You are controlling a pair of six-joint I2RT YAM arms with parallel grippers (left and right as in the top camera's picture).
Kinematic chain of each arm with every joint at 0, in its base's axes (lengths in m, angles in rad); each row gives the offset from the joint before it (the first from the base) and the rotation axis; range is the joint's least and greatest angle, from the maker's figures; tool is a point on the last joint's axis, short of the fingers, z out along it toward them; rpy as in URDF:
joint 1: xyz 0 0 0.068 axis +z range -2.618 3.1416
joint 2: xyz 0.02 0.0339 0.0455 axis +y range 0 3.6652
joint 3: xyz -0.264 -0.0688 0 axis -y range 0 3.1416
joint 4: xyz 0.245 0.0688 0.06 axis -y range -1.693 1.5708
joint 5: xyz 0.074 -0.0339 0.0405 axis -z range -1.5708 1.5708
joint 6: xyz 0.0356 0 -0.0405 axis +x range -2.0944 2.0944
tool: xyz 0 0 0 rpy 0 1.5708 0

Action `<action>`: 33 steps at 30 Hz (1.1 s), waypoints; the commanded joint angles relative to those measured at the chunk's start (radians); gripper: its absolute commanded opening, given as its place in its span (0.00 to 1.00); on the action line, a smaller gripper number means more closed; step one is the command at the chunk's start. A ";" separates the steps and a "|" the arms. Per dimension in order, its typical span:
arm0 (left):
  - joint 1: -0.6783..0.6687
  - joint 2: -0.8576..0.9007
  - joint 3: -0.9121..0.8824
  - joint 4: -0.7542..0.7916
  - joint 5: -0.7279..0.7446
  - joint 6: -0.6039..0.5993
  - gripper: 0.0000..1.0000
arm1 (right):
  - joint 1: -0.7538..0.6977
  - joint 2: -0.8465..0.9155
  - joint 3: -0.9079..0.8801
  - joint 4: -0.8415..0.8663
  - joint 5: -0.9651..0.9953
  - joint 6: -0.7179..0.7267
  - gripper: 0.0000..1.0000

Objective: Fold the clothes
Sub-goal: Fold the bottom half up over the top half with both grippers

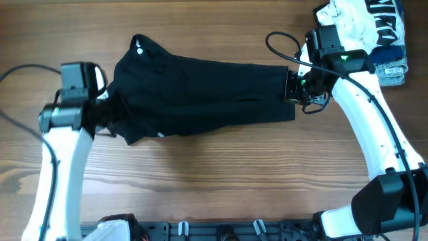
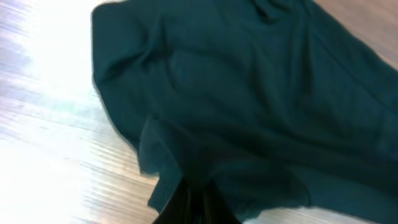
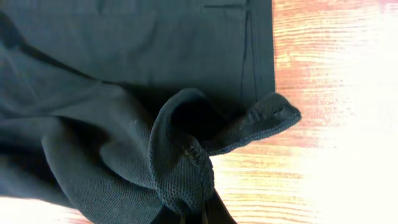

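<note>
One black garment (image 1: 200,94) lies spread across the centre of the wooden counter (image 1: 200,181). The left end effector (image 1: 100,115) is clamped on its left edge, and the right end effector (image 1: 294,84) is clamped on its right hem. Folded clothes (image 1: 364,27) sit at the upper right.

Lit brightly and evenly from above in the overhead view, with no harsh glare on the table (image 1: 214,174) and only a thin, soft shadow under the lower edge of the black garment (image 1: 200,94). Lost nearly all fold detail in that dark cloth. Blew out hard in the left wrist view: washed the table to near white at left, tinted the black garment teal, went soft and blurred throughout. Came up sharper in the right wrist view, caught the mesh weave crisply near the bottom, yet burned the table at right into white-orange glare.
</note>
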 commanded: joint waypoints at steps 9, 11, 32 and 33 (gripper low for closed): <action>0.006 0.218 0.012 0.337 -0.037 0.033 0.04 | -0.004 0.274 -0.036 0.228 0.047 -0.013 0.04; 0.006 0.227 0.012 0.349 -0.041 0.034 0.04 | -0.004 0.298 -0.036 0.248 0.047 -0.013 0.04; 0.007 0.342 0.046 0.255 -0.085 0.064 1.00 | -0.018 0.319 0.233 0.061 0.077 -0.139 0.95; 0.007 0.341 0.081 0.225 -0.085 0.064 1.00 | -0.018 0.319 0.305 0.024 0.077 -0.164 0.96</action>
